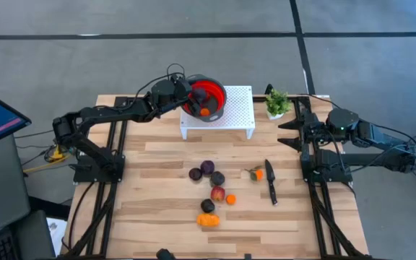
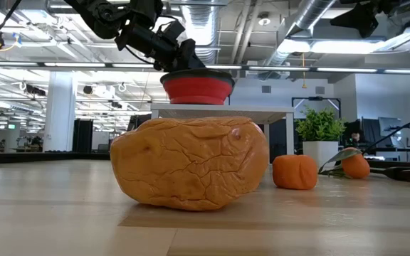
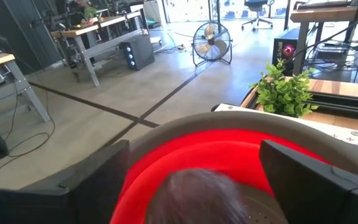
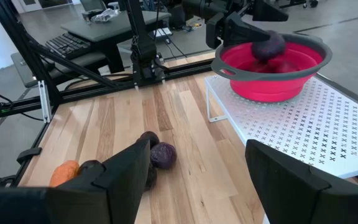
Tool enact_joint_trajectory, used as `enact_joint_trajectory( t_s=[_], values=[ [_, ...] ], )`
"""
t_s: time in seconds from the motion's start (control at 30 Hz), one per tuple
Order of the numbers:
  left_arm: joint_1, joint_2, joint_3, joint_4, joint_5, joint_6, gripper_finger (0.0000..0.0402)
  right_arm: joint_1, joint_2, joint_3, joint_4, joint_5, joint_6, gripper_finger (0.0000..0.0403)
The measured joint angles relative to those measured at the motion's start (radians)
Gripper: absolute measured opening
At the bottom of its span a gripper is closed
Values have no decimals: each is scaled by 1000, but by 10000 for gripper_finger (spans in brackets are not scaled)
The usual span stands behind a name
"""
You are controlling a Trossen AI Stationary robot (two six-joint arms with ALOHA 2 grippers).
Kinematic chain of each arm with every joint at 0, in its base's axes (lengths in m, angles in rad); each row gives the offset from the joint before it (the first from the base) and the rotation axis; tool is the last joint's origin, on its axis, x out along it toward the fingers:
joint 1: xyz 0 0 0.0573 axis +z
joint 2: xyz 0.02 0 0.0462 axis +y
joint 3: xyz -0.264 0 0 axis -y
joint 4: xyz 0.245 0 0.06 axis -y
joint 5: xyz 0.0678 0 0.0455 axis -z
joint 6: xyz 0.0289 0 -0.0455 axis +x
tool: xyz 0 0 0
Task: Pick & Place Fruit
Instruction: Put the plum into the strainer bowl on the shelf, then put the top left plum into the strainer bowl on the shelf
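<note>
So far only a few fruits sit in the red bowl point(image 1: 206, 100) on the white rack point(image 1: 237, 115). The left end effector point(image 4: 248, 23) hangs over the bowl with its fingers apart, and a dark plum point(image 4: 269, 46) sits just under them, looking let go. Most fruits are left on the wooden surface point(image 1: 157, 188): purple plums point(image 1: 206, 168), a red ball point(image 1: 218, 194), small oranges point(image 1: 230, 199) and a big wrinkly orange piece point(image 2: 191, 163). The right end effector point(image 4: 191, 180) waits open at the side.

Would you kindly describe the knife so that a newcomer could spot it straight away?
Start at the white perforated stand at the table's far edge, holding the red bowl. Come toward the near edge on the right arm's side: the black-handled knife lies flat beside a small orange. It is the only long, dark, thin item among round fruit.
</note>
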Motion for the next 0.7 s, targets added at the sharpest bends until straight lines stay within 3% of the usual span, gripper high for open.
enact_joint_trajectory(
  t_s=[0.27,0.7],
  values=[
    [-2,-32,-1,15,-3,2,385,0,0,0,0,0,0,260],
    [-23,-229,-1,19,-3,2,379,0,0,0,0,0,0,260]
  ],
)
